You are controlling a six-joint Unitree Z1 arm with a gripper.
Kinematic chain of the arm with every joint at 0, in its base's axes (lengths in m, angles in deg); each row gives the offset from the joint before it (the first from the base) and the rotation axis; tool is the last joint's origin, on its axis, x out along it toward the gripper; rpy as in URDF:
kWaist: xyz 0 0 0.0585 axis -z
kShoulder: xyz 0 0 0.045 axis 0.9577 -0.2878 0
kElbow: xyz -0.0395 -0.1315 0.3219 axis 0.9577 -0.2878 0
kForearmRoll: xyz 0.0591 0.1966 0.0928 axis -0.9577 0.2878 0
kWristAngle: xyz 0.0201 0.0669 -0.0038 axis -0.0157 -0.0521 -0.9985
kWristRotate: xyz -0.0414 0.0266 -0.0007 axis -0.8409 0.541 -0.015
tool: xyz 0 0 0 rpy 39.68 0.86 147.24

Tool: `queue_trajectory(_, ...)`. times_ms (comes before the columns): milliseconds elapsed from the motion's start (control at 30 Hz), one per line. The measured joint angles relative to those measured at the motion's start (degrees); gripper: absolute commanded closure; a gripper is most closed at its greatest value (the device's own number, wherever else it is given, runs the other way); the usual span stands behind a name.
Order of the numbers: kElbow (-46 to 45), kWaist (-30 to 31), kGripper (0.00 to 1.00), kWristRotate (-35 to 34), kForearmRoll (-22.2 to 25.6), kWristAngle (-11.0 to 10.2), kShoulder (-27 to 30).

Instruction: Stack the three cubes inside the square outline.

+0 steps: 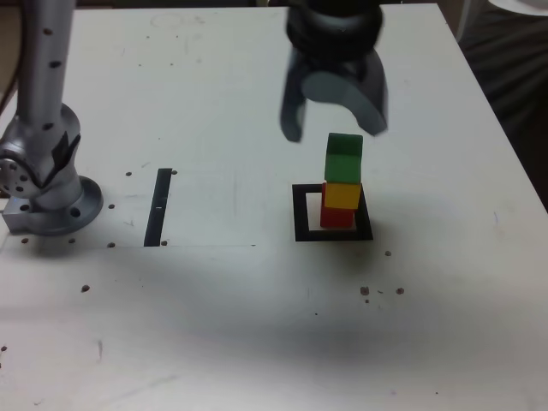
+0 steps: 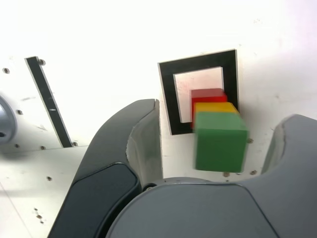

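**Three cubes stacked in the square outline**

The three cubes stand as one tower on the white desk (image 1: 257, 325): the red cube (image 1: 337, 217) at the bottom, the yellow cube (image 1: 342, 195) on it, the green cube (image 1: 344, 157) on top. The red one sits inside the square outline (image 1: 301, 214). The tool (image 1: 335, 127) hangs just above the tower, its jaws spread wide and holding nothing. A narrow black strip (image 1: 159, 207) lies well apart, toward the exterior view's left.
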Motion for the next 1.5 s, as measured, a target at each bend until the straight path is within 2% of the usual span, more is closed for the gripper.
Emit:
queue_trajectory(400, -17.89, -0.09, 0.01, -3.89, 0.42, 0.03, 14.25)
queue_trajectory(567, -27.25, -0.12, 0.01, -5.90, -1.90, 2.40, 18.70)
queue_trajectory(700, -35.27, -0.14, 0.01, -6.92, -7.52, 5.18, 22.39)
queue_trajectory(933, -48.01, -0.15, 0.01, -7.45, -16.41, 8.29, 23.82)
queue_trajectory(1133, -53.55, -0.15, 0.01, -7.84, -21.97, 9.44, 24.03)
queue_trajectory(1500, -55.90, -0.15, 0.01, -7.97, -23.31, 9.78, 24.01)
